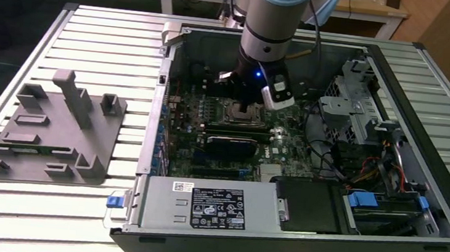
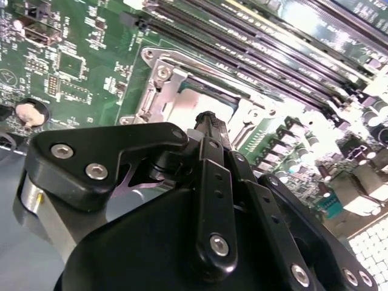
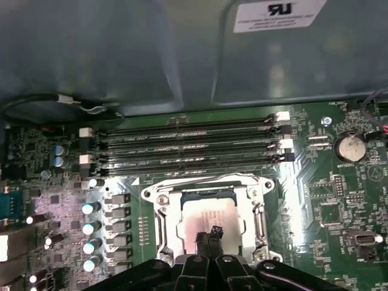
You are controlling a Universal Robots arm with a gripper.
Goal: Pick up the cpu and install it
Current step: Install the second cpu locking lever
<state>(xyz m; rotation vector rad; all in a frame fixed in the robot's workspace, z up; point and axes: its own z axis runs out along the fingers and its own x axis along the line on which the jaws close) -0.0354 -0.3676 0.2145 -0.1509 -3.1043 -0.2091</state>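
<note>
While its jaws sit pinched together, the gripper (image 3: 209, 237) is right over the cpu (image 3: 203, 219); labels unreadable.

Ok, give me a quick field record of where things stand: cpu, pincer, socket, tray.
cpu: lying flat inside the socket frame, silver top showing
pincer: tips together, right over the cpu; contact unclear
socket: metal frame around the cpu, beside the memory slots
computer case: open, arm reaching in from above
grey tray: on the table at the exterior view's left, no chip visible on it
</note>
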